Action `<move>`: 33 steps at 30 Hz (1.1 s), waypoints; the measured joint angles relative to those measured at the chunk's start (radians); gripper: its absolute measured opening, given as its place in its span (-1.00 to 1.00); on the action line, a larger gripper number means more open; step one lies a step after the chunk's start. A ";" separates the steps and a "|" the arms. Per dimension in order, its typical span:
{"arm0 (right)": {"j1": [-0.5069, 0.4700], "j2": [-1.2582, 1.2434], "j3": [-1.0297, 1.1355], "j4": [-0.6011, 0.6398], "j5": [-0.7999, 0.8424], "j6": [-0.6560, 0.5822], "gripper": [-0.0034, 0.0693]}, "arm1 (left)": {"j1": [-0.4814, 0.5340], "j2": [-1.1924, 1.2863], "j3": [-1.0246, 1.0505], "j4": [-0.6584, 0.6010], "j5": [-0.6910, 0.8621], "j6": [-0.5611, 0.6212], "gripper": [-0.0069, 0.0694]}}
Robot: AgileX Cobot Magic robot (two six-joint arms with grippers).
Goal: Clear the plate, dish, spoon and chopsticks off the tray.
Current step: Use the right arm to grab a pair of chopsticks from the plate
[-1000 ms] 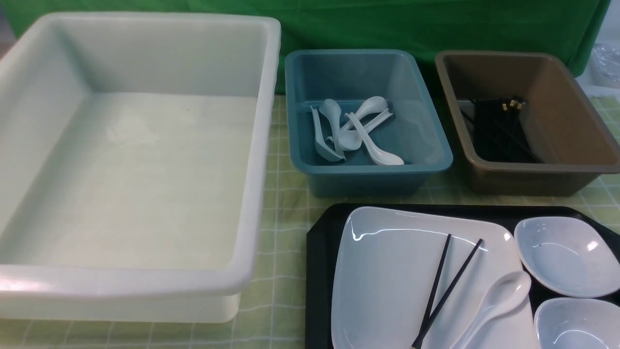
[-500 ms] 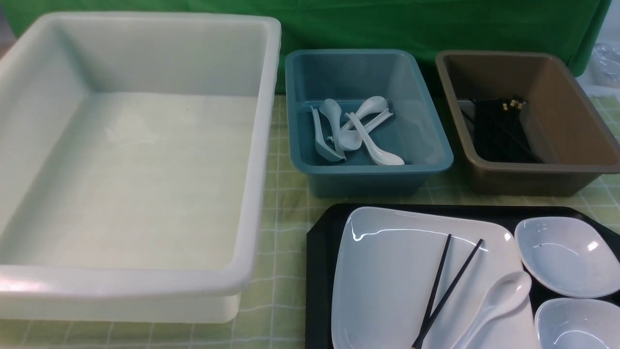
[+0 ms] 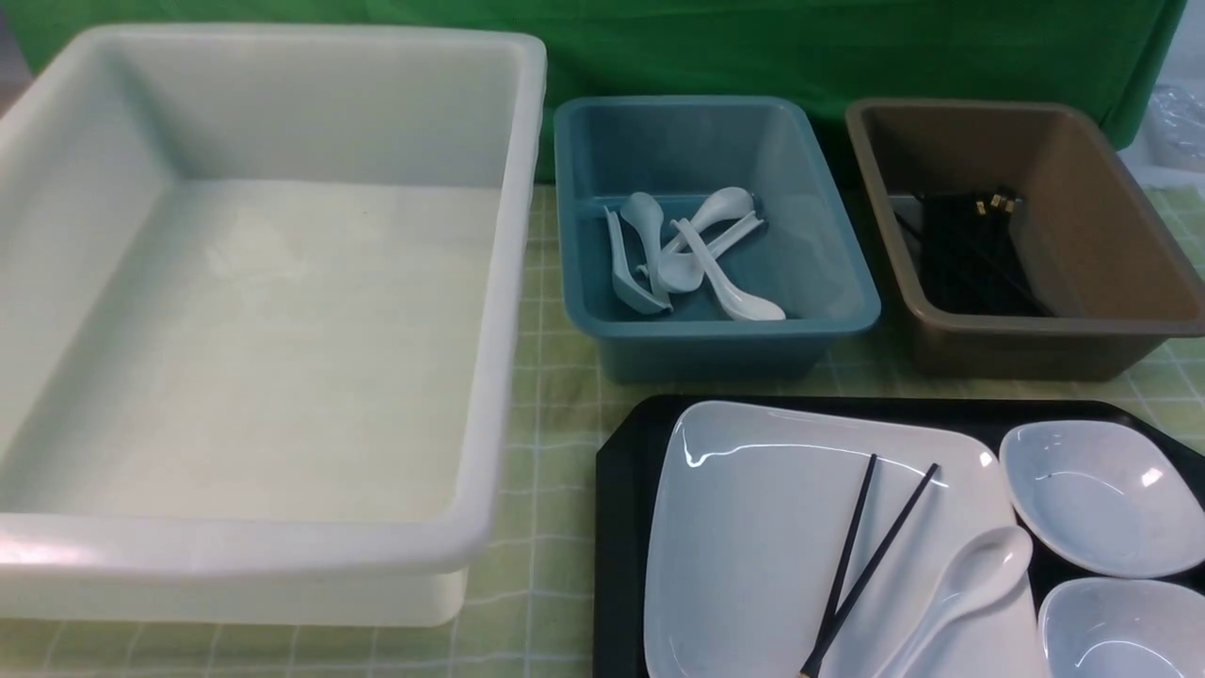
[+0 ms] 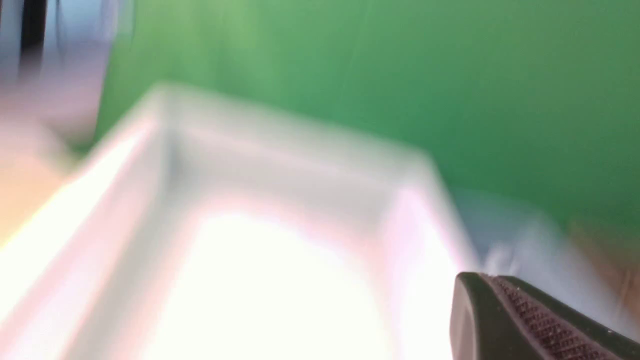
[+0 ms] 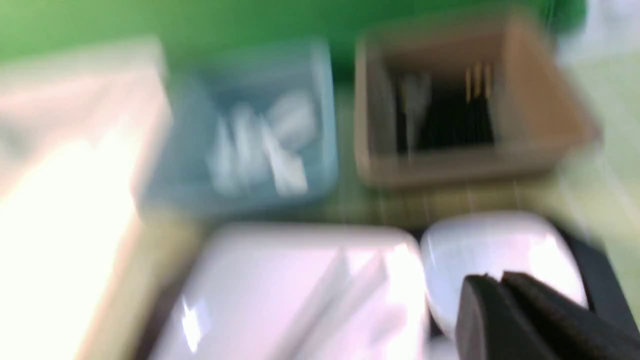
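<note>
The black tray (image 3: 621,527) sits at the front right. On it lies the large white plate (image 3: 753,537), with the black chopsticks (image 3: 866,556) and the white spoon (image 3: 970,584) resting across its right part. Two small white dishes (image 3: 1101,499) (image 3: 1120,631) sit on the tray to the plate's right. Neither gripper shows in the front view. In the blurred right wrist view my right gripper (image 5: 500,280) is nearly shut, with nothing to be seen in it, above a small dish (image 5: 480,240) beside the plate (image 5: 280,290). In the blurred left wrist view my left gripper (image 4: 482,276) looks shut and empty, near the white tub (image 4: 280,165).
A big empty white tub (image 3: 499,377) fills the left. A teal tub (image 3: 715,330) holding several white spoons stands behind the tray. A brown tub (image 3: 1036,325) holding black chopsticks stands at the back right. A green checked cloth covers the table, with a green backdrop behind.
</note>
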 joint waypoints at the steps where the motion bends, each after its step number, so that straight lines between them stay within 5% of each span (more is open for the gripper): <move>1: 0.002 0.046 -0.030 0.000 0.066 -0.027 -0.72 | 0.000 0.060 -0.021 -0.030 0.059 0.039 -0.77; 6: 0.005 0.234 -0.058 -0.001 0.266 -0.139 -0.71 | 0.000 0.252 -0.049 -0.234 0.181 0.251 -0.77; 11: 0.005 0.314 -0.023 -0.001 0.249 -0.170 -0.71 | -0.098 0.416 -0.069 -0.488 0.133 0.500 -0.82; 15: 0.005 0.314 -0.008 -0.001 0.201 -0.170 -0.70 | -0.310 0.529 -0.161 -0.359 0.118 0.367 -0.82; 20: 0.005 0.315 -0.008 -0.001 0.180 -0.170 -0.68 | -0.656 0.745 -0.335 0.016 0.177 0.073 -0.82; 24: 0.005 0.316 -0.008 -0.001 0.179 -0.170 -0.66 | -0.817 0.908 -0.454 0.099 0.225 0.023 -0.82; 30: 0.005 0.316 -0.008 0.029 0.178 -0.169 -0.64 | -0.873 0.984 -0.517 0.118 0.242 0.046 -0.82; 33: 0.006 0.343 -0.008 0.184 0.168 -0.212 -0.62 | -0.833 0.950 -0.518 0.121 0.278 0.054 -0.82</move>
